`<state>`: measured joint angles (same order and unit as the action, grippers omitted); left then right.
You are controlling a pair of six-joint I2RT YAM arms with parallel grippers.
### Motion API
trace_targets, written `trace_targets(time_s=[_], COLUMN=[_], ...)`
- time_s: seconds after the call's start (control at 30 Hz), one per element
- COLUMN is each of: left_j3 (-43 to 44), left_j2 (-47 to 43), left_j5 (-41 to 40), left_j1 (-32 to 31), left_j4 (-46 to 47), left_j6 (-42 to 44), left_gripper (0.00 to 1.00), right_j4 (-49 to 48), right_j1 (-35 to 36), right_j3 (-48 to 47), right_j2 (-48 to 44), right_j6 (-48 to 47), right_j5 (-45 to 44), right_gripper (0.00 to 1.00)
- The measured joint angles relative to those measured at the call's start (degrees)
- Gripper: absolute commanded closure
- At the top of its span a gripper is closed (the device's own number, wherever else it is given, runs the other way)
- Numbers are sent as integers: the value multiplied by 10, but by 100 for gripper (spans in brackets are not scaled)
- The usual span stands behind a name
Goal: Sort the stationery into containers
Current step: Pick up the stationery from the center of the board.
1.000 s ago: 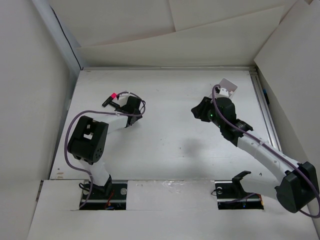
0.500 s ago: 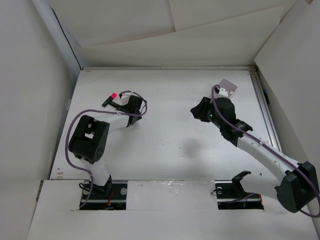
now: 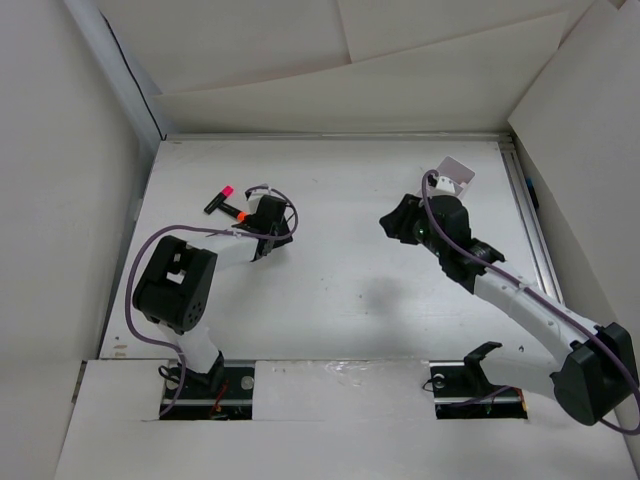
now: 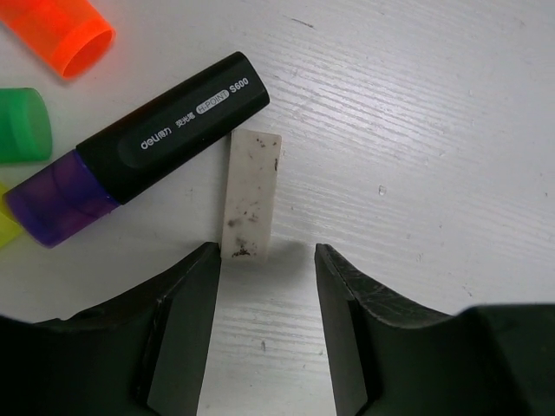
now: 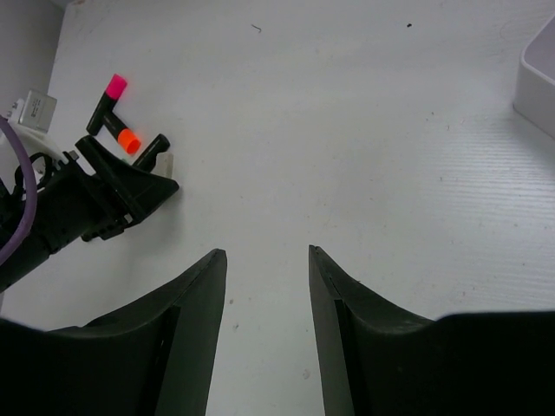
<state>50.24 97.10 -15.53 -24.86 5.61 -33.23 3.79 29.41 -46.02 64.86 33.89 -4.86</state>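
The left fingers (image 4: 192,295) stand released, straddling the near end of a white eraser (image 4: 251,195), which seems to touch the purple-capped highlighter (image 4: 147,147) lying beyond on the worktop (image 4: 416,130). The right fingers (image 5: 195,312) gape, empty; the tray (image 5: 539,78) sits ahead, far right.

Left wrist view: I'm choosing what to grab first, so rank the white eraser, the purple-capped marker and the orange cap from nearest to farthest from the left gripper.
1. White eraser: just ahead of the left gripper, its near end at the tips of the open jaws.
2. Purple-capped marker: lying diagonally just beyond the eraser, up and to the left.
3. Orange cap: in the top-left corner of the view.
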Motion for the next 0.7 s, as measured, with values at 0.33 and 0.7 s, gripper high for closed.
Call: trace_targets(time_s=[0.33,0.7], left_j3=[4,25], left_j2=[4,25], left_j5=[-18,-58], left_j1=[-4,-9], left_j4=[-7,-16], left_j6=[1,9], left_gripper=[58,95], right_j4=[-4,-11], right_j1=[7,11], right_j3=[0,0], right_j2=[3,21], right_j6=[0,0], right_j5=[0,-2], right_gripper=[51,45])
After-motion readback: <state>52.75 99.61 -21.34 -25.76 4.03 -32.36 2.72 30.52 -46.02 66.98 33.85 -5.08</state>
